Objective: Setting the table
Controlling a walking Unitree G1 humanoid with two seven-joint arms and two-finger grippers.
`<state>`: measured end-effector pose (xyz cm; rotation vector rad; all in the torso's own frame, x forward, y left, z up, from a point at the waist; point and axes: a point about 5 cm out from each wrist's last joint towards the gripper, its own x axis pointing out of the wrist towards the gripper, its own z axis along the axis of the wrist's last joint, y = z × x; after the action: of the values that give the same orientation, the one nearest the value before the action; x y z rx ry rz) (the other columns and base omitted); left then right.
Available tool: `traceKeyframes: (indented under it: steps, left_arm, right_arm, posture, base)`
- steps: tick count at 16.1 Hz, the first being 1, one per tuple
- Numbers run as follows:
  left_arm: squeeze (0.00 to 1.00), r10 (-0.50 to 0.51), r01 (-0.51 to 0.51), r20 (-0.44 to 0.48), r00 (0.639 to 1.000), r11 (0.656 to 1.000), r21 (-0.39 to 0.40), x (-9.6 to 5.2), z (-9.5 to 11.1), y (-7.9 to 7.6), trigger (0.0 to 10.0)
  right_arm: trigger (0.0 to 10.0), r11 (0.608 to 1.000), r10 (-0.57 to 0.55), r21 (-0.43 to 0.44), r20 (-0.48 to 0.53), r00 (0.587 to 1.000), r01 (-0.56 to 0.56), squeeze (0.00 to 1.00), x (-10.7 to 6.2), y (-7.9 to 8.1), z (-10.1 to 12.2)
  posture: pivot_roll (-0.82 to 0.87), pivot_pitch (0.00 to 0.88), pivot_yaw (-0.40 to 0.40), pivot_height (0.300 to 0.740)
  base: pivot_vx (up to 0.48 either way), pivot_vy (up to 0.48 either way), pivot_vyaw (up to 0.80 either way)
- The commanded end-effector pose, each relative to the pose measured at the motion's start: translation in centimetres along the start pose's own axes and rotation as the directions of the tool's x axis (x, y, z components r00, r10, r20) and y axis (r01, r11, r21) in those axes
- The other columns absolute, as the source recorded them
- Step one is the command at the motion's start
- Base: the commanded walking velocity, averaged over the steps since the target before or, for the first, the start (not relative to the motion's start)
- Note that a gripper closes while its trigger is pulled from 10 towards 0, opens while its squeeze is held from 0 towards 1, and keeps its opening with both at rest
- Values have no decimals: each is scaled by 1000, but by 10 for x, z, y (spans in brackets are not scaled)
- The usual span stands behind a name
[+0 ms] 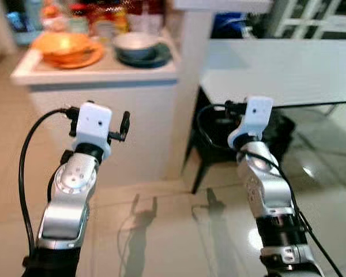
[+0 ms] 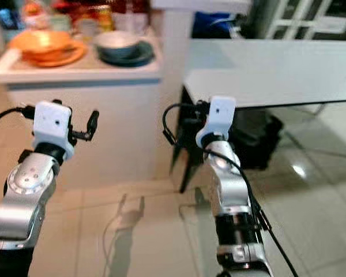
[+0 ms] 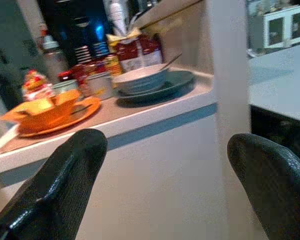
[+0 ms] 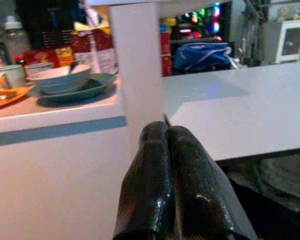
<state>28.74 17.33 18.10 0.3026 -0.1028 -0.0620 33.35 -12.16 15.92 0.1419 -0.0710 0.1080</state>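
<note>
The left gripper (image 3: 160,185) was raised in front of the white counter, its two black fingers (image 3: 55,190) spread wide apart with nothing between them and touching nothing. The right gripper (image 4: 167,150) was held up at about the same height, farther toward the white desk (image 1: 282,72), its fingers pressed together along their whole length and empty.

Beyond the left gripper, up on the counter ledge (image 1: 98,74), sat an orange bowl (image 1: 66,45) on an orange plate (image 1: 86,59). Just beside it, toward the white pillar (image 1: 193,69), a pale grey-blue bowl (image 1: 136,44) rested on a dark teal plate (image 1: 161,56), with what looked like a utensil handle (image 3: 170,61) sticking out of the bowl. Behind the dishes stood a crowd of jars, packets and a bottle (image 3: 52,50), too blurred to name closer.

To the right of the pillar the desk stretched away, with something dark (image 1: 277,138) beneath it. The floor (image 1: 161,231) below both arms was glossy pale tile, carrying the grippers' shadows.
</note>
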Motion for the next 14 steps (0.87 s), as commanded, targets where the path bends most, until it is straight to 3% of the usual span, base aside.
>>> traceKeyframes:
  steps: [1, 2, 3, 4, 5, 9, 14]
  left_arm:
    - [0, 4, -4, 11, 1000, 1000, -5, 1, 4, -1, 10000]
    - [475, 11, -10, 6, 1000, 1000, -16, 1, 4, -1, 10000]
    - [659, 17, -17, 0, 1000, 999, -31, 2, 3, -2, 10000]
    - [949, 18, -18, -2, 1000, 999, -35, 2, 3, -2, 10000]
    - [1000, 19, -19, -1, 1000, 999, -35, 2, 3, -2, 10000]
    - [1000, 29, -29, 0, 1000, 999, -43, 1, 3, 0, 10000]
    - [1000, 38, -38, -4, 999, 998, -41, 0, 2, 3, 10000]
  right_arm:
    - [10000, 1000, -2, 18, 10, 1000, 2, 86, 1, -3, 2]
    - [10000, 999, 18, 29, 17, 1000, -19, 1000, 1, -1, 3]
    - [10000, 998, 46, 33, 27, 999, -47, 1000, 0, 1, 6]
    - [10000, 998, 61, 27, 30, 998, -62, 1000, 0, 2, 7]
    - [10000, 997, 74, 27, 32, 997, -75, 1000, 1, 2, 7]
    - [10000, 990, 137, 19, 44, 990, -138, 1000, 2, 8, 9]
    - [10000, 987, 157, 31, 75, 985, -160, 1000, 2, 11, 15]
  posture:
    - [54, 0, -51, 740]
    - [54, 0, -56, 740]
    - [54, 0, -58, 740]
    - [55, 0, -62, 740]
    - [56, 0, -64, 740]
    - [65, 0, -76, 740]
    - [67, 0, -77, 740]
  base:
    - [405, 0, 0]
    - [356, 0, 0]
    - [345, 0, 0]
    - [341, 0, 0]
    - [337, 0, 0]
    - [339, 0, 0]
    - [340, 0, 800]
